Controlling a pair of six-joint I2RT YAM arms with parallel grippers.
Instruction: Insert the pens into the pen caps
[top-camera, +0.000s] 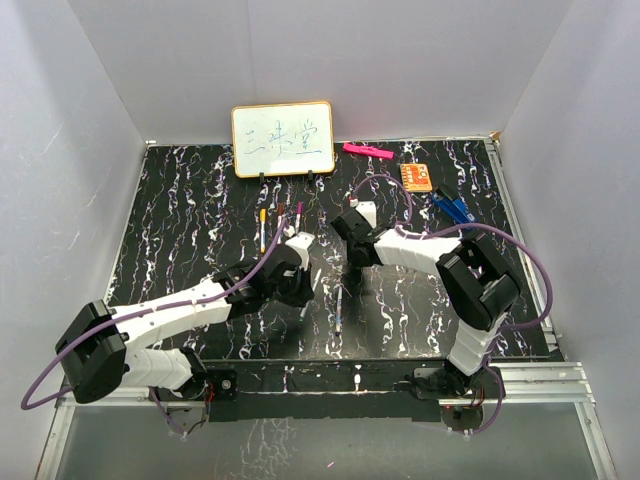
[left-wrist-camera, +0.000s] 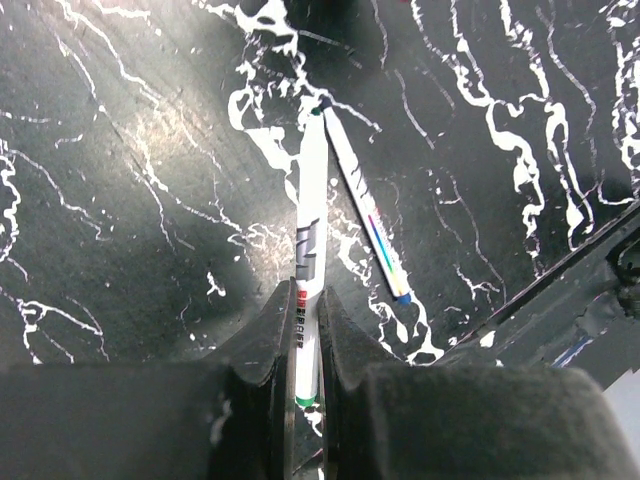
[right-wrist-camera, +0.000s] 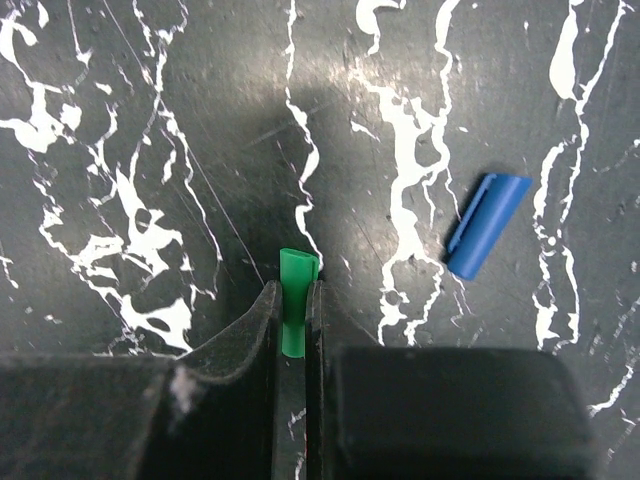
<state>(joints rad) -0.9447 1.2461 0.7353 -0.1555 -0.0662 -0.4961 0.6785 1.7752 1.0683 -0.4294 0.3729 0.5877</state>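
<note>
My left gripper (left-wrist-camera: 305, 300) is shut on a white pen with a green end (left-wrist-camera: 311, 190), whose barrel sticks out ahead over the table. A second white pen with a blue end (left-wrist-camera: 366, 218) lies just right of it and also shows in the top view (top-camera: 340, 310). My right gripper (right-wrist-camera: 293, 290) is shut on the green cap (right-wrist-camera: 297, 270), open end forward. A blue cap (right-wrist-camera: 487, 225) lies on the table to its right. In the top view the left gripper (top-camera: 297, 283) and right gripper (top-camera: 355, 268) are close together mid-table. Three more pens (top-camera: 281, 222) lie behind them.
A small whiteboard (top-camera: 283, 139) stands at the back. A pink marker (top-camera: 367, 151), an orange card (top-camera: 417, 177) and a blue clip-like object (top-camera: 452, 207) lie at the back right. The black marbled mat (top-camera: 180, 230) ends at a metal rail on the right.
</note>
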